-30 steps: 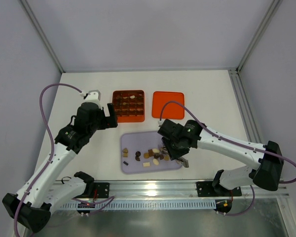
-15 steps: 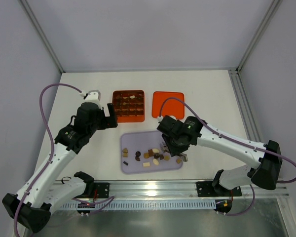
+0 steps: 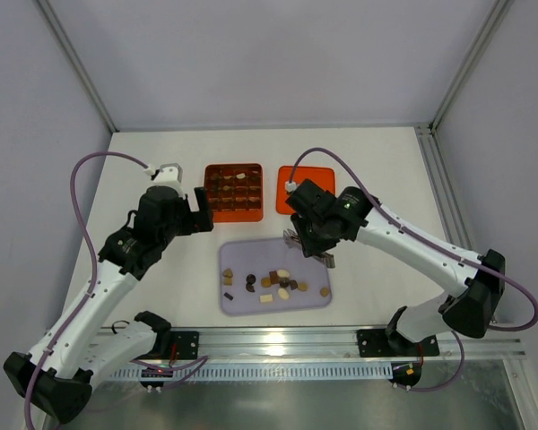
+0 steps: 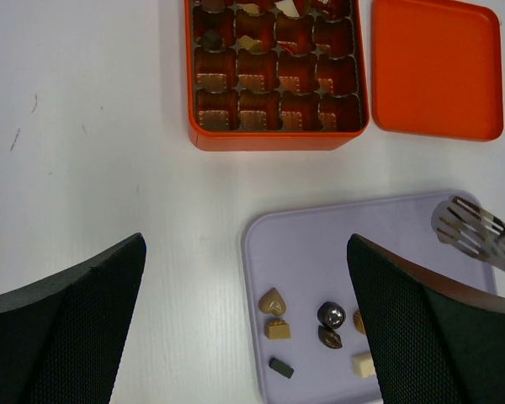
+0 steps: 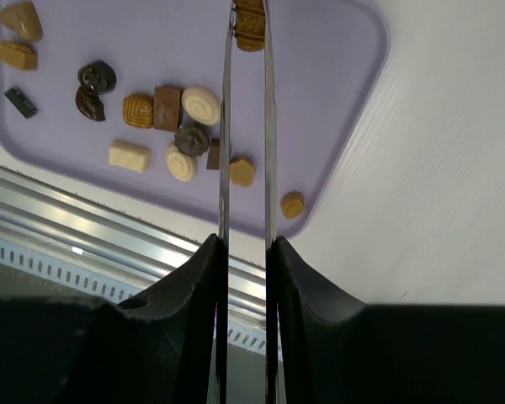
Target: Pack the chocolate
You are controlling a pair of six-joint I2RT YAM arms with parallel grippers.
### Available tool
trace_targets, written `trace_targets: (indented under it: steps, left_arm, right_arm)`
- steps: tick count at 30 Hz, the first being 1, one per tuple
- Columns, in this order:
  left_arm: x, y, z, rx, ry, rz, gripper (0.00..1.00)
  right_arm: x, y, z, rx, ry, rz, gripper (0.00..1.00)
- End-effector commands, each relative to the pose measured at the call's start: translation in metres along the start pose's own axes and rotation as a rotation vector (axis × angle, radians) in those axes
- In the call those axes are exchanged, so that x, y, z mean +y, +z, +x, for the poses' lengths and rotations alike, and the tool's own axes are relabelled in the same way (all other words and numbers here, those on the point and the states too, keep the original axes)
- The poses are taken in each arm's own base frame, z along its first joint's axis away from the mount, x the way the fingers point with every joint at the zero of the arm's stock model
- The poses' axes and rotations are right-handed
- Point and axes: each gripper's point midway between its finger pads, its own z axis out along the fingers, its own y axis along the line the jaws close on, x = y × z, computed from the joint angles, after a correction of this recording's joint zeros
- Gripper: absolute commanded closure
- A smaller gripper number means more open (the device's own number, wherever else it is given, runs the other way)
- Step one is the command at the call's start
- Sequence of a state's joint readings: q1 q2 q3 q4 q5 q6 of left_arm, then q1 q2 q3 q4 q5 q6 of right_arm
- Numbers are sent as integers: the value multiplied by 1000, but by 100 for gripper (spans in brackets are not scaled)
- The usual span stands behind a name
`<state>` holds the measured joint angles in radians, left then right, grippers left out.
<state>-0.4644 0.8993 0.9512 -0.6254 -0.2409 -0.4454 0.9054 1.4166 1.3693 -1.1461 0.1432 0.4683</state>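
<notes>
- Now right gripper [image 5: 246, 257] clamps tongs [image 5: 224, 126] pinching tan chocolate [image 5: 250, 27] over tray [image 5: 337, 50], likely bound for box [image 4: 278, 141].
- Left gripper [image 4: 246, 295] spread wide, empty, beside box.

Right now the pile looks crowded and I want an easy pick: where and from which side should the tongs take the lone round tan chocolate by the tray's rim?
I'd pinch the round tan chocolate across its sides, straight down from above. It lies flat, apart from the other pieces, so both sides are free; only the purple tray's rim is close, so pinch parallel to it.
</notes>
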Motion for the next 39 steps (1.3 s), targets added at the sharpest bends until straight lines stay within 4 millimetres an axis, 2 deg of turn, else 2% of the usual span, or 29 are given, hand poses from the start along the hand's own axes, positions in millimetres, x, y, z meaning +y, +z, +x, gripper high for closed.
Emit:
trace_targets:
  steps: [1,2,4,5,6,7,8,10,11,12,13,14,16,21,28,39]
  left_arm:
    - [-3,-1,-7,-32,-18,18,0]
    - [-3,-2,-7,-33,-20,19,0]
    - [-3,-1,-6,-31,-19,18,0]
    - [-3,-1,-7,-32,-20,18,0]
    - [-3,-2,-7,-33,-20,19,0]
    - [-3,-1,-6,-31,-18,18,0]
    - [-3,-1,-6,-29,-18,17,0]
    - [-3,0,-6,-27,-19,19,0]
    - [-4,0,-5,-26,-16,21,0]
    - [-3,0,-6,-27,-19,19,0]
    - [-3,-1,-6,-28,-19,20,0]
    - [-4,0,-6,-26,-18,21,0]
    - [-3,0,-5,-24,-18,18,0]
    - [-3,0,-5,-28,-16,18,0]
    - [-3,0,-5,-26,-17,17,0]
    - [-3,0,-5,-24,-18,18,0]
  right_arm:
    - [4,-11,-46,-120,-8,-27,69]
    - [6,-10,-60,-142,3,-32,68]
    - [6,-8,-76,-163,-4,-36,68]
    - [9,-14,-91,-198,0,-49,68]
    - [11,-6,-101,-198,2,-45,68]
    - [9,-6,-110,-212,-4,-44,68]
    - [12,-11,-127,-254,0,-56,68]
    - [11,1,-144,-253,-2,-40,68]
    - [14,-7,-161,-298,4,-55,68]
    - [15,-5,-170,-310,5,-58,68]
    - [16,9,-176,-294,6,-49,68]
    - [18,5,-190,-329,5,-59,68]
    - [24,16,-207,-338,1,-63,68]
    - [30,45,-223,-322,-5,-49,68]
    - [24,80,-225,-300,-6,8,69]
    - [18,88,-220,-293,0,36,60]
